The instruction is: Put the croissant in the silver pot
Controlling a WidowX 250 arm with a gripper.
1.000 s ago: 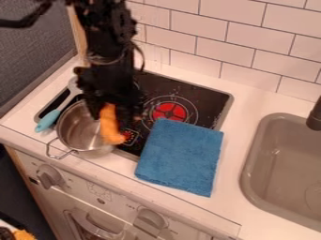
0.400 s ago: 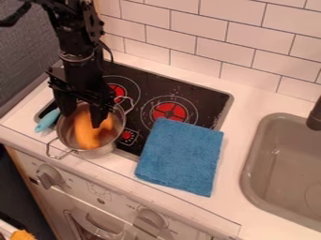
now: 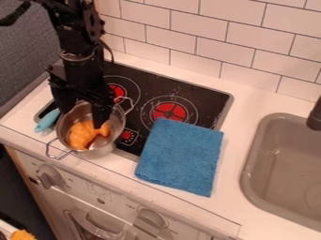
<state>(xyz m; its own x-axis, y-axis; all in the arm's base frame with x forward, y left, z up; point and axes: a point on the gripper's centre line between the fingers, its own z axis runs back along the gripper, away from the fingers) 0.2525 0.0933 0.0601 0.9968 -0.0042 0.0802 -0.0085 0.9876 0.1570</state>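
Note:
Over the back part of the silver pot, the black gripper (image 3: 82,112) hangs down with its two fingers spread apart, open, one at the pot's left rim and the other inside its right half. The orange croissant (image 3: 81,137) lies in the bottom of the silver pot (image 3: 110,145), below and in front of the gripper. Its right end is close to the right fingertip; whether they touch I cannot tell. The pot stands at the left front of the stove.
A light-blue utensil (image 3: 48,120) lies left of the pot. The pot's handles stick out front left and back right. A folded blue towel (image 3: 180,154) covers the stove's front right corner. The grey sink (image 3: 276,164) is at the right, with a tiled wall (image 3: 238,37) behind.
The gripper has moved left over the pot, carrying the croissant from the pot's right rim, and has let it go. The croissant has dropped lower into the pot.

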